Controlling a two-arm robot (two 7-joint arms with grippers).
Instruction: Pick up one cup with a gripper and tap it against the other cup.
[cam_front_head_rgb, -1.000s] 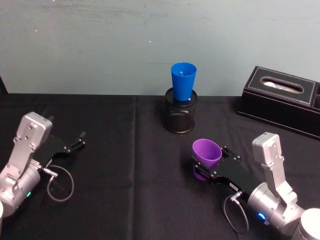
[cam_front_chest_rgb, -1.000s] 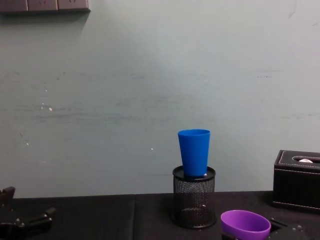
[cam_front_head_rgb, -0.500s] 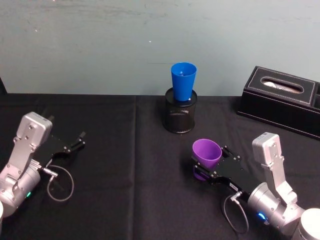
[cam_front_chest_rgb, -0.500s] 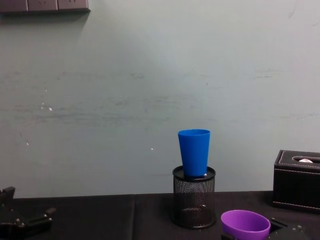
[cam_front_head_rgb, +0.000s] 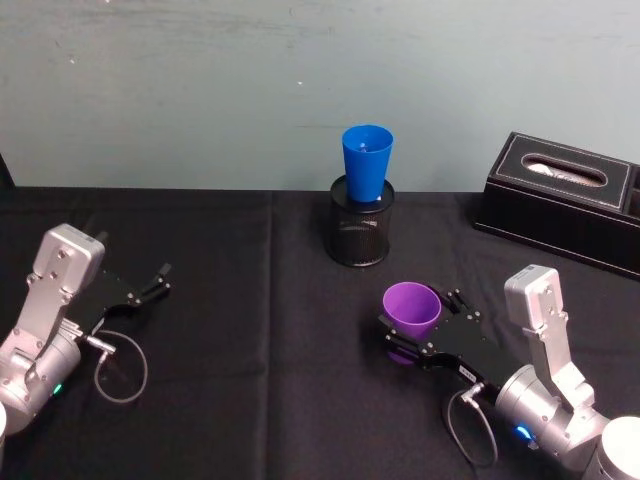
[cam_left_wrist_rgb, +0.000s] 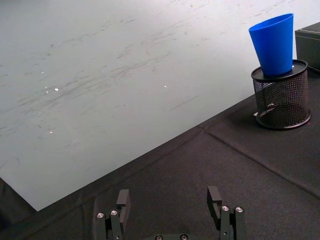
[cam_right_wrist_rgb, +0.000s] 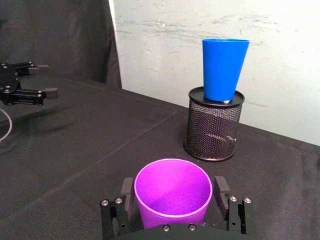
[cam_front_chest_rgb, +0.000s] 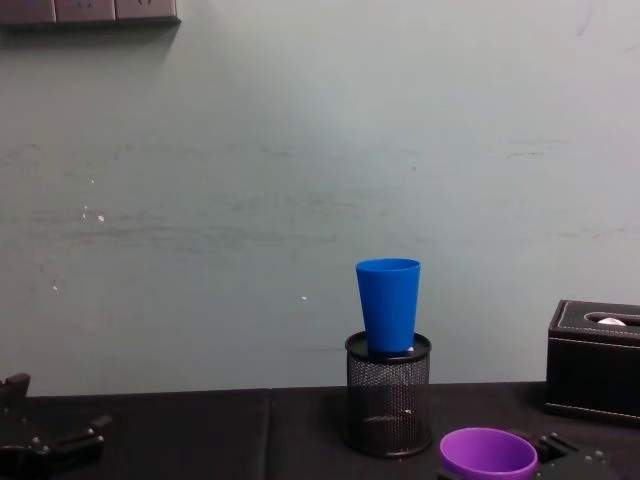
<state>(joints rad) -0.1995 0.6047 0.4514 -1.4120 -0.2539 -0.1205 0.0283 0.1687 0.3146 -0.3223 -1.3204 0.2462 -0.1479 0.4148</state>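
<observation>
My right gripper (cam_front_head_rgb: 415, 318) is open around the purple cup (cam_front_head_rgb: 412, 308), with one black finger on each side of its wall. From the right wrist the cup (cam_right_wrist_rgb: 172, 192) shows its open mouth between the fingers (cam_right_wrist_rgb: 221, 186). I cannot tell whether its base touches the black cloth. The blue cup (cam_front_head_rgb: 366, 163) stands upright on a black mesh holder (cam_front_head_rgb: 361, 232) at the back centre, beyond the purple cup and apart from it. It shows again as the blue cup (cam_right_wrist_rgb: 224, 68) and the blue cup (cam_front_chest_rgb: 389, 304). My left gripper (cam_front_head_rgb: 160, 280) rests open at the left, holding nothing.
A black tissue box (cam_front_head_rgb: 565, 205) sits at the back right against the pale wall. A grey cable loop (cam_front_head_rgb: 120, 368) lies by the left arm. Open black cloth stretches between the two arms and in front of the mesh holder (cam_front_chest_rgb: 388, 395).
The right gripper has opened, and the purple cup has shifted very slightly to the left and sits a little lower in the chest view. The left arm and blue cup have not moved.
</observation>
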